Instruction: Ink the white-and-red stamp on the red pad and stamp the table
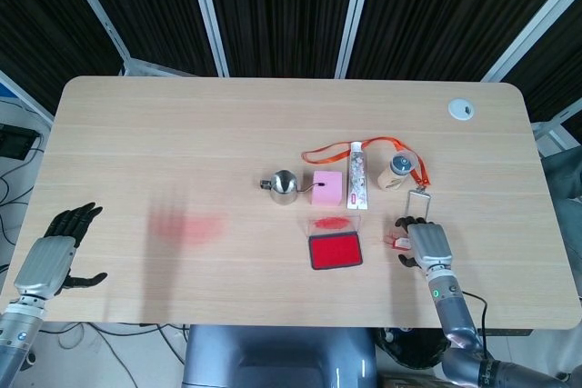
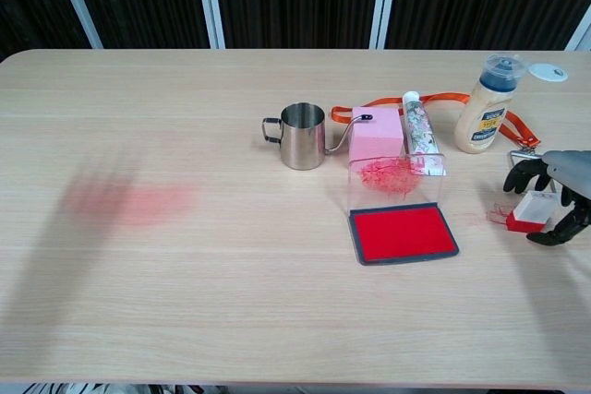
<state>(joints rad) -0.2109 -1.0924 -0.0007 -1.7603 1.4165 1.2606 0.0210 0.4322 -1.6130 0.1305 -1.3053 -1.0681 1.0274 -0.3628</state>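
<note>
Black curtained panels with pale frames stand behind the wooden table [image 1: 182, 134]; a faint red smear [image 2: 129, 200] marks the tabletop on the left side. Near the middle sits the red ink pad [image 2: 403, 233] with its clear lid [image 2: 395, 175] tilted up behind it; beyond it are a small steel pitcher [image 2: 302, 136], a pink block [image 2: 377, 136], a printed tube [image 2: 419, 131], a capped bottle [image 2: 489, 105] and an orange lanyard [image 1: 382, 144]. To the right of the pad, the white-and-red stamp [image 2: 529, 212] stands on the table; the right hand [image 2: 560, 193] arches over it with fingers spread apart, not closed on it. At the table's near left edge, the left hand [image 1: 56, 256] hangs open, fingers apart, holding nothing.
</note>
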